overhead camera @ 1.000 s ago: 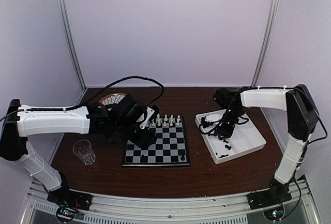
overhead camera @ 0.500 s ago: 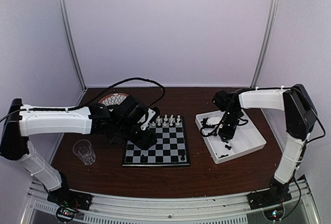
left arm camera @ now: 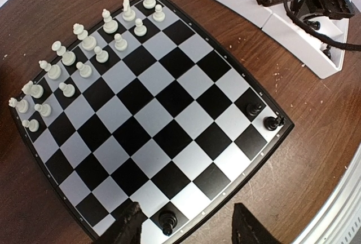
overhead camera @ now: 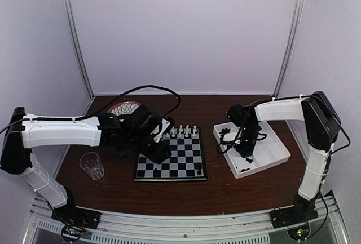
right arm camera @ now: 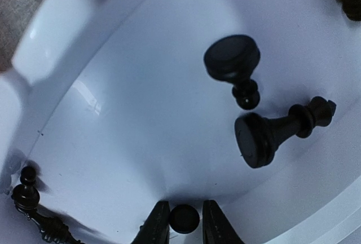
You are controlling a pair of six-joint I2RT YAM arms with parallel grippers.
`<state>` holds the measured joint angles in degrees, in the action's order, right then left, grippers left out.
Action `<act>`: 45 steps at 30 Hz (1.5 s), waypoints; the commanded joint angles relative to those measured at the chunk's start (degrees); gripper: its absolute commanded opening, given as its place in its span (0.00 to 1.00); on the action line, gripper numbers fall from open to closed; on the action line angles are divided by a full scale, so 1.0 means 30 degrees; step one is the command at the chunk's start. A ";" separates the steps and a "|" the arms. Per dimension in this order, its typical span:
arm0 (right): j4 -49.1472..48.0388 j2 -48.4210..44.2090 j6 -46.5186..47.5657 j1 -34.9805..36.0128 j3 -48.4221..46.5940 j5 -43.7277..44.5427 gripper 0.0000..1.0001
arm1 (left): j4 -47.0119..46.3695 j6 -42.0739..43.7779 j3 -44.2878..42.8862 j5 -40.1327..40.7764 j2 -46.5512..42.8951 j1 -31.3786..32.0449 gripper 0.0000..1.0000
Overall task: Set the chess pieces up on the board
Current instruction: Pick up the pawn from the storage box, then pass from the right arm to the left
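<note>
Top external view, near to far: wooden table (overhead camera: 225, 190); board (overhead camera: 179, 162) at centre, white pieces (overhead camera: 183, 131) on its far rows, a strip of tabletop separating it from the white tray (overhead camera: 276, 154). My left pincer (left arm camera: 189, 230) hovers open and empty well above the board. My right pincer (right arm camera: 183, 221) has its fingers around a black chessman (right arm camera: 184, 217) in the tray, not yet closed on it.

Board (overhead camera: 176, 164) mid-table, chess pieces (overhead camera: 181, 131) on its far rows, tray (overhead camera: 274, 151) right, glass (overhead camera: 92, 165) left, plate (overhead camera: 120, 107) behind-left
</note>
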<state>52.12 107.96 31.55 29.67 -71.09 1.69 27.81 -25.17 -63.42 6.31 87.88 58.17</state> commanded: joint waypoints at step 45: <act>-0.9026 -0.7163 -1.7137 -0.0618 -0.3930 -2.1618 0.14 | -2.9641 0.3452 -0.0152 0.1940 0.5635 0.2289 0.42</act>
<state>28.73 88.73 -17.28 27.88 -84.23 -61.28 -56.27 -14.63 -60.77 12.01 103.50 64.90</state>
